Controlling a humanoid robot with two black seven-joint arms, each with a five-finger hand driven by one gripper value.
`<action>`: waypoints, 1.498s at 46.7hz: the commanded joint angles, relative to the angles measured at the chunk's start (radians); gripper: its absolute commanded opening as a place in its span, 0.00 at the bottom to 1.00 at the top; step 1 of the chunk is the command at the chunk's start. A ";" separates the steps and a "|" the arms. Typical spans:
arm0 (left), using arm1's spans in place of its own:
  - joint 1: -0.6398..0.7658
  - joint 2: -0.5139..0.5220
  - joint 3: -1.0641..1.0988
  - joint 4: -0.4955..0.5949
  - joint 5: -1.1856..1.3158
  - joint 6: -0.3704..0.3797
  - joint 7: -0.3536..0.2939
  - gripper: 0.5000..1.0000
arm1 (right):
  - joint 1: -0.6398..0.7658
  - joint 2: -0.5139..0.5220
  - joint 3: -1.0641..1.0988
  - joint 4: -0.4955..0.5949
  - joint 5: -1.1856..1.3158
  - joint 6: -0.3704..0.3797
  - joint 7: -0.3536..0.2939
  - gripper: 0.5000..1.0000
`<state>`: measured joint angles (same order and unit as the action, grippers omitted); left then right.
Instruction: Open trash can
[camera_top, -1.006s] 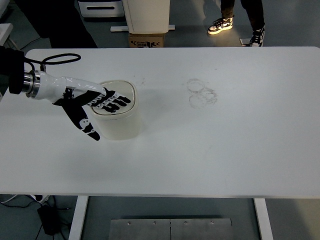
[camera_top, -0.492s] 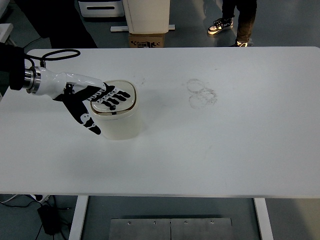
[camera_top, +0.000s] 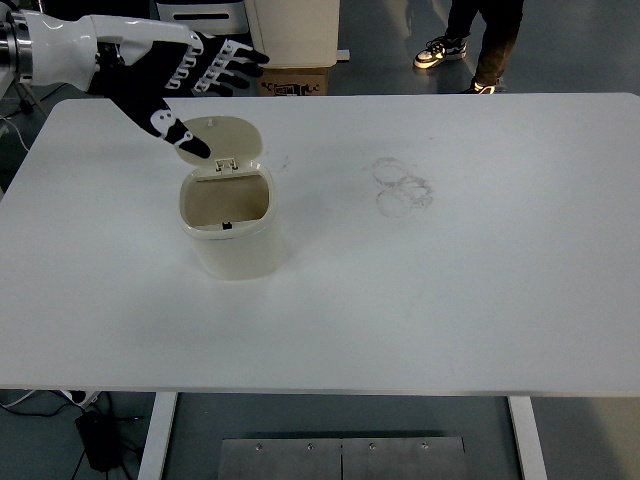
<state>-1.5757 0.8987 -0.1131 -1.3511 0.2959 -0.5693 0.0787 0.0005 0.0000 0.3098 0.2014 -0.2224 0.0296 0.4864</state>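
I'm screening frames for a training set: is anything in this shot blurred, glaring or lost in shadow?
Top view: lighting is even and soft, and the white table shows no harsh glare. The trash can with its raised lid is sharp and casts only a faint shadow. The left hand is slightly soft at the fingers. Faint ring marks on the table remain readable.

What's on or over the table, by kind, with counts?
Trash can, lid flipped open: 1
Robot hand, the left hand, fingers spread above the can: 1
Ring stains on the tabletop: 1 cluster
Total: 3
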 joint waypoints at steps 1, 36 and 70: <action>0.003 -0.012 -0.029 0.053 -0.128 0.029 -0.005 1.00 | 0.000 0.000 0.000 0.001 0.000 0.000 0.000 0.98; 0.358 -0.260 -0.267 0.682 -0.589 0.052 -0.094 1.00 | 0.001 0.000 0.000 0.001 0.000 0.001 0.000 0.98; 0.623 -0.544 -0.597 1.072 -0.600 0.029 -0.114 1.00 | 0.000 0.000 0.002 0.001 -0.002 0.001 -0.002 0.98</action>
<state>-0.9675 0.3823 -0.7032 -0.3068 -0.3036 -0.5383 -0.0346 -0.0001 0.0000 0.3117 0.2027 -0.2227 0.0314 0.4847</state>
